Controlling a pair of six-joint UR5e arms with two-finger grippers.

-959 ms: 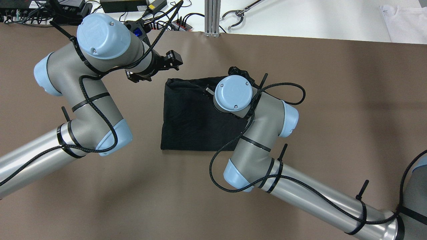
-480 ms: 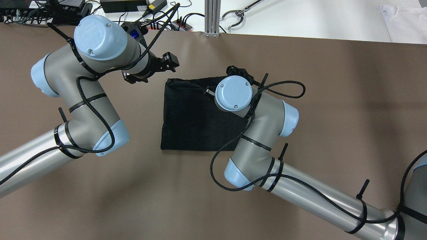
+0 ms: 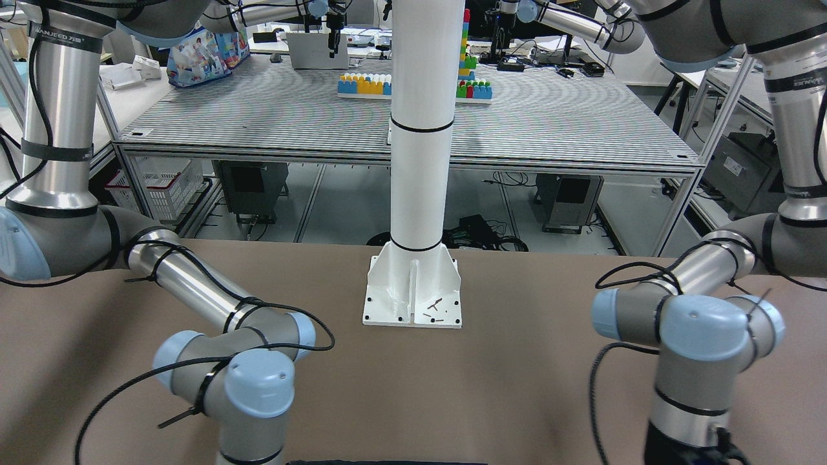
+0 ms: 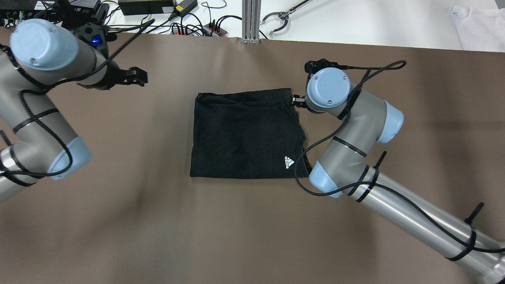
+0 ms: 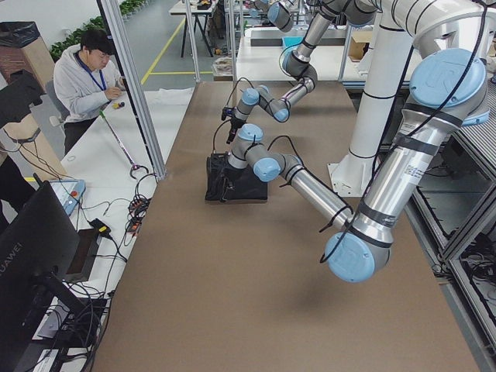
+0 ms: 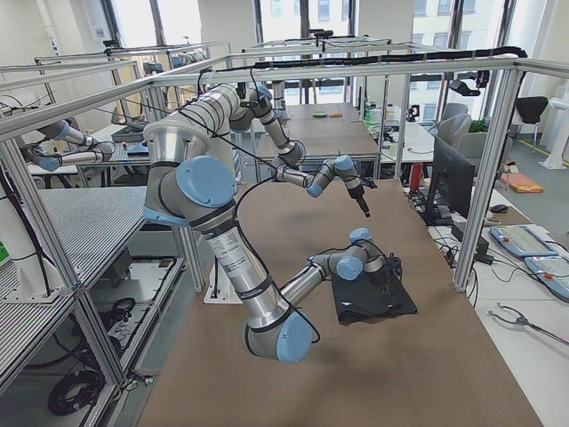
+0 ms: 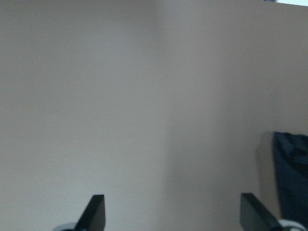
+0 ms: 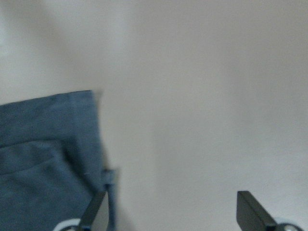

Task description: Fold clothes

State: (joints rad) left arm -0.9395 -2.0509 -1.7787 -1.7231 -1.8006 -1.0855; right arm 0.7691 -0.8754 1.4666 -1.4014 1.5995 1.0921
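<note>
The clothes are one black folded garment (image 4: 244, 134) lying flat mid-table, with a small white logo (image 4: 289, 162) near its front right corner. It also shows in the exterior left view (image 5: 236, 182) and the exterior right view (image 6: 373, 298). My left gripper (image 4: 139, 77) is open and empty, well left of the garment; its wrist view (image 7: 172, 202) shows bare table with the garment (image 7: 292, 178) at the right edge. My right gripper (image 4: 296, 100) hangs open at the garment's far right corner; its wrist view (image 8: 171, 198) shows the garment's corner (image 8: 48, 163) by the left finger, not gripped.
The white pole's base (image 3: 413, 290) is bolted on at the robot's side. Cables and power bricks (image 4: 158, 8) lie beyond the far edge, with a grabber tool (image 4: 276, 19) and a white cloth (image 4: 477, 23). An operator (image 5: 93, 77) sits beyond the table.
My left arm has swung away to the left of the garment. My right arm has moved right, off the garment to its far right corner, uncovering the white logo.
</note>
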